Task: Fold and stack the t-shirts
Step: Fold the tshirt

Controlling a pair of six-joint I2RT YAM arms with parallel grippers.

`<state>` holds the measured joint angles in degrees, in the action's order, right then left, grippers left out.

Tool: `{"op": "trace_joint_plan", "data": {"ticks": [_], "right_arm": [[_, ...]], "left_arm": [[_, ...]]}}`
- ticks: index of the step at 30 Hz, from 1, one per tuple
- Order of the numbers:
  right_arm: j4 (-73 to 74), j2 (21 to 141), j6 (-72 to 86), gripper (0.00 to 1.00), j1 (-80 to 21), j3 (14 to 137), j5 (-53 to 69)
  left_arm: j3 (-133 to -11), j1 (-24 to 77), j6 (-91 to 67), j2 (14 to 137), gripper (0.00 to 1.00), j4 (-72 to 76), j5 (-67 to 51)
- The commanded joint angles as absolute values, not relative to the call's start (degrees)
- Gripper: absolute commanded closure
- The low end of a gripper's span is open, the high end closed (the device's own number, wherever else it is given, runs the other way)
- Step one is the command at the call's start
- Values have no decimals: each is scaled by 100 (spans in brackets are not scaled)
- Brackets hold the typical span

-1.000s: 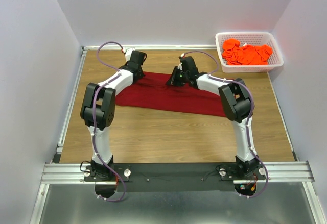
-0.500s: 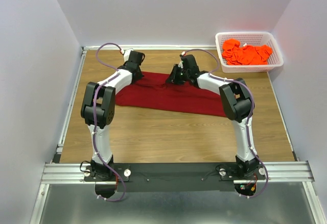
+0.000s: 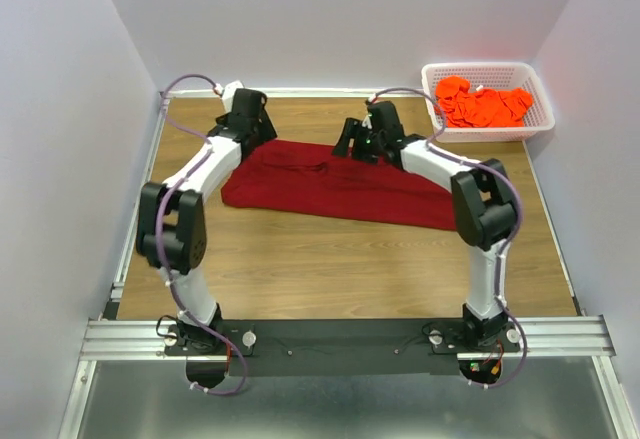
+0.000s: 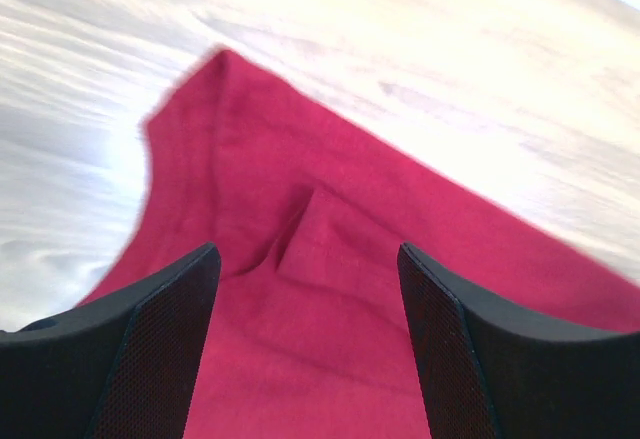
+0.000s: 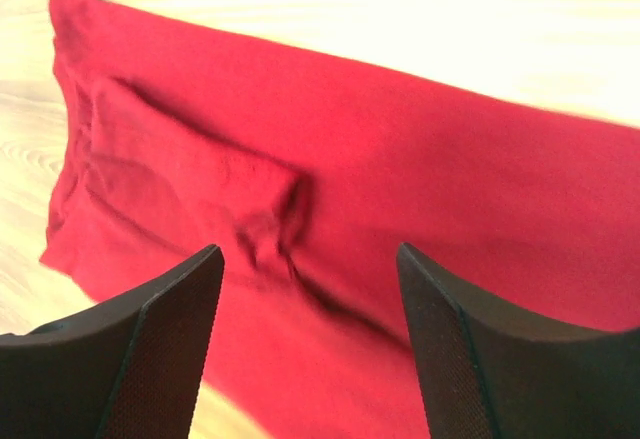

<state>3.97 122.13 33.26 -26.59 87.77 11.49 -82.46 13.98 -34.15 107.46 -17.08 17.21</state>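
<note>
lying folded beneath the left gripper (image 4: 305, 259) and right gripper (image 5: 310, 259), both spread and empty, the maroon t-shirt (image 3: 330, 184) shows its puckered crease close up in wrist views; overhead alone shows orange t-shirts (image 3: 482, 105) in the basket (image 3: 490, 135).

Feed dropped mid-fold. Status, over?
Left tool open, right tool open, both empty over the maroon t-shirt. It lies flat, a long band on the table. Orange t-shirts in basket. Nothing in the way.
</note>
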Motion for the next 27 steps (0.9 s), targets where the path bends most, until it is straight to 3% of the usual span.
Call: {"op": "trace_joint_plan", "data": {"ticks": [1, 13, 27], "right_arm": [[1062, 10953, 2796, 20, -2409, 8070, 344], [2389, 8202, 2724, 10, -784, 5328, -333], [2857, 7717, 3023, 9, 483, 4509, -229]], "left_arm": [[-7455, 1310, -3717, 9687, 21, -1977, 2100], [-5266, 835, -4069, 8499, 21, -2163, 2224], [-5089, 633, -4412, 9079, 23, -1855, 1802]]}}
